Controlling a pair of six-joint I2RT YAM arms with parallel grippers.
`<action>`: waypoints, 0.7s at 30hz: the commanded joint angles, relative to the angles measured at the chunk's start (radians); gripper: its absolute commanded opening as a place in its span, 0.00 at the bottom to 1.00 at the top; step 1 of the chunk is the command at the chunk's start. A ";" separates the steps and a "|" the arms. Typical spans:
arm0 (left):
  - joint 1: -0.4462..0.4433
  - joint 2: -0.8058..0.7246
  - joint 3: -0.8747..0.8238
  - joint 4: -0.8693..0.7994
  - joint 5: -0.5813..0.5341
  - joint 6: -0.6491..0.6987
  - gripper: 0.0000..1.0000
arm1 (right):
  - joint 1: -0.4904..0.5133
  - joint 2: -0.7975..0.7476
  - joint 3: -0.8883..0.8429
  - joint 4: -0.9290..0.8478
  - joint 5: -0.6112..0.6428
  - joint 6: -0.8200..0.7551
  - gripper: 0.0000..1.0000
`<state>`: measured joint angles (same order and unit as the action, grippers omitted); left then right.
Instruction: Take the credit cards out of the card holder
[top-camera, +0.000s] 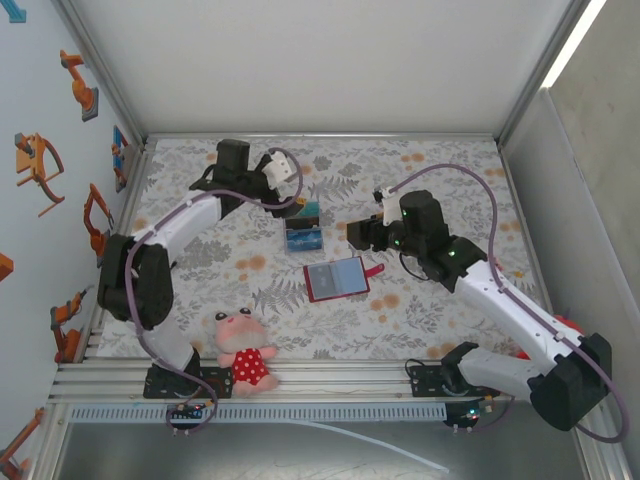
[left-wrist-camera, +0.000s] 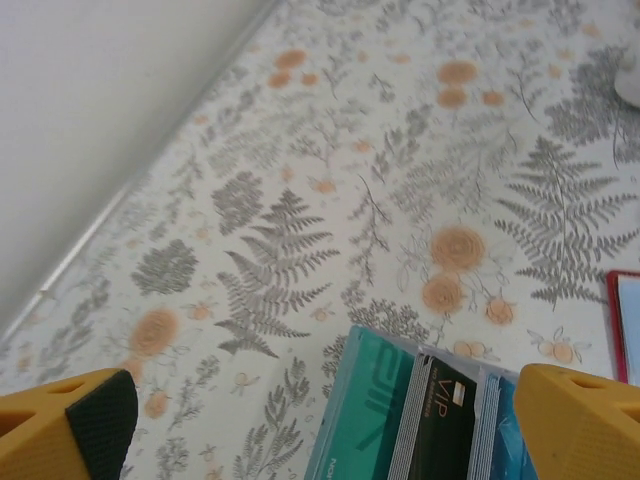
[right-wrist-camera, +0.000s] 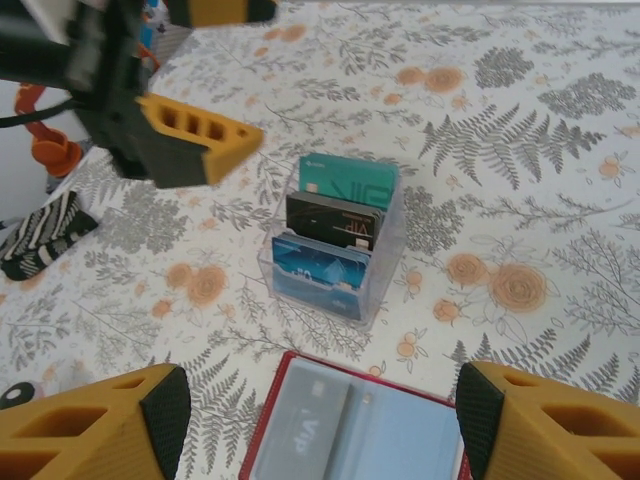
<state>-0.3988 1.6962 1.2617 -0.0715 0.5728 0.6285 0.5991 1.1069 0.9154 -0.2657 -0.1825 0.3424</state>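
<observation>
The red card holder (top-camera: 337, 278) lies open and flat in the middle of the table, its tab pointing right. In the right wrist view a greyish card (right-wrist-camera: 305, 432) sits behind the left pocket of the card holder (right-wrist-camera: 352, 432). Teal, black and blue credit cards (right-wrist-camera: 335, 232) stand upright in a small clear box (top-camera: 304, 233) just beyond it. My left gripper (top-camera: 287, 175) hovers open above the box's far side, nothing between its fingertips (left-wrist-camera: 95, 420). My right gripper (right-wrist-camera: 325, 420) stands open over the holder's right edge (top-camera: 362, 235).
A plush toy in a red dotted dress (top-camera: 243, 352) lies near the front edge by the left arm's base. A zebra-striped object (right-wrist-camera: 45, 235) lies at the left in the right wrist view. White walls enclose the flowered tablecloth (top-camera: 430, 300).
</observation>
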 joint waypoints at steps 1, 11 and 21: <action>-0.009 -0.111 -0.116 0.256 -0.045 -0.215 0.97 | 0.001 0.016 -0.001 -0.049 0.060 0.028 0.71; -0.160 -0.399 -0.410 0.326 -0.435 -0.349 0.97 | 0.056 0.090 0.000 -0.110 0.121 0.056 0.69; -0.237 -0.658 -0.657 0.339 -0.709 -0.622 0.97 | 0.176 0.238 0.039 -0.159 0.182 0.086 0.66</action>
<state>-0.6300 1.0954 0.6464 0.2478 -0.0105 0.1345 0.7471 1.3136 0.9184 -0.3782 -0.0509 0.4042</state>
